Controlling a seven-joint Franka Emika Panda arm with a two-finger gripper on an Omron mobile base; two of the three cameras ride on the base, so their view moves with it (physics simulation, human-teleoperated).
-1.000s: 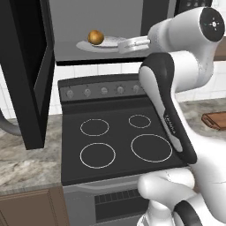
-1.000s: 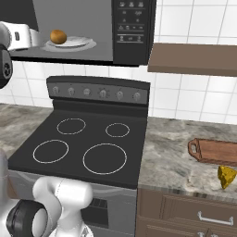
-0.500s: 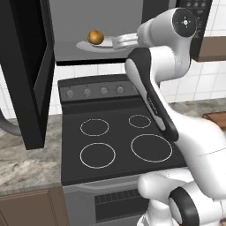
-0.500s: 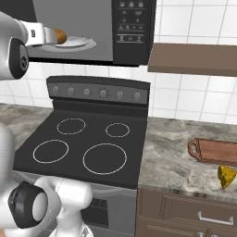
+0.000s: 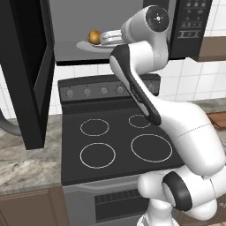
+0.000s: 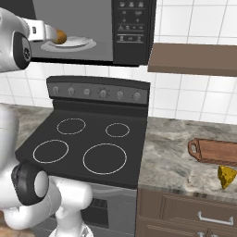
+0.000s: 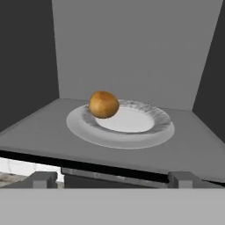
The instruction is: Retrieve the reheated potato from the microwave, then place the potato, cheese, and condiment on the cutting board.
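Potato (image 7: 103, 104): one, roundish, golden-brown, sitting on left rim of single white plate (image 7: 145, 132) inside microwave (image 6: 132, 32), door swung wide. One cheese (image 6: 226, 176) wedge just beside one cutting board (image 6: 217, 151) on counter. Gripper (image 7: 112, 178) fingers spread fully, holding nothing, at cavity mouth, short of potato.

White tiled wall (image 6: 194, 97), black stove (image 6: 88, 146), marble counter (image 6: 171, 157), brown cabinets (image 6: 185, 213)

The golden-brown potato (image 7: 103, 104) sits on a plate's (image 7: 145, 134) rim inside the open microwave (image 6: 134, 32). The cheese (image 6: 226, 176) lies just beside the cutting board (image 6: 217, 152) on the worktop (image 6: 176, 152).
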